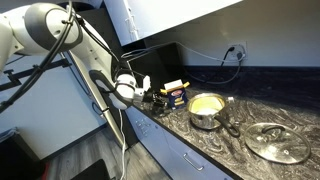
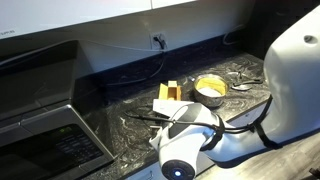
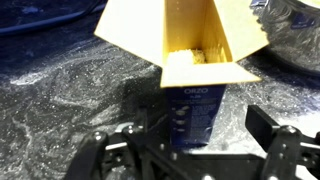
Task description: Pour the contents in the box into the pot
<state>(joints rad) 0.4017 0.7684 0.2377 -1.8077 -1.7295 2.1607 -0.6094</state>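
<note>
The box (image 3: 190,105) is a small blue carton marked ORZO. It stands upright on the counter with its yellow top flaps open, and it shows in both exterior views (image 1: 176,91) (image 2: 170,95). The contents (image 3: 195,55), pale yellow small pieces, show inside its open top. The steel pot (image 1: 206,110) (image 2: 211,90) stands just beyond the box, and its inside looks yellowish. My gripper (image 3: 192,138) (image 1: 152,98) is open, low at the counter. The box stands just ahead of its two fingers, which are apart from the box's sides.
A round glass lid (image 1: 277,142) with a steel rim lies on the dark marbled counter (image 1: 240,150) past the pot. A large black appliance (image 2: 40,130) (image 1: 150,60) stands by the wall. A cable runs from a wall socket (image 1: 238,48).
</note>
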